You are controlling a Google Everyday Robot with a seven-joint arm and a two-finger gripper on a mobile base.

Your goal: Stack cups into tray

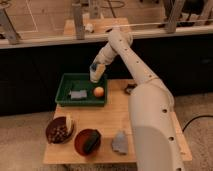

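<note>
The dark green tray (70, 82) sits at the table's back left. In it lie an orange ball (98, 91) and a flat grey object (77, 94). My gripper (95, 70) hangs over the tray's back right part, above the ball. It is opening on a cream-beige cup (97, 76), held well above the tray floor. A light blue bit (93, 65) shows at the cup's top; I cannot tell whether it is the blue cup.
A dark red-brown bowl (53, 131) with food stands front left, and a second bowl (80, 145) holds a dark item. A grey object (120, 141) lies front centre. A small dark item (130, 89) lies right of the tray. My arm crosses the table's right side.
</note>
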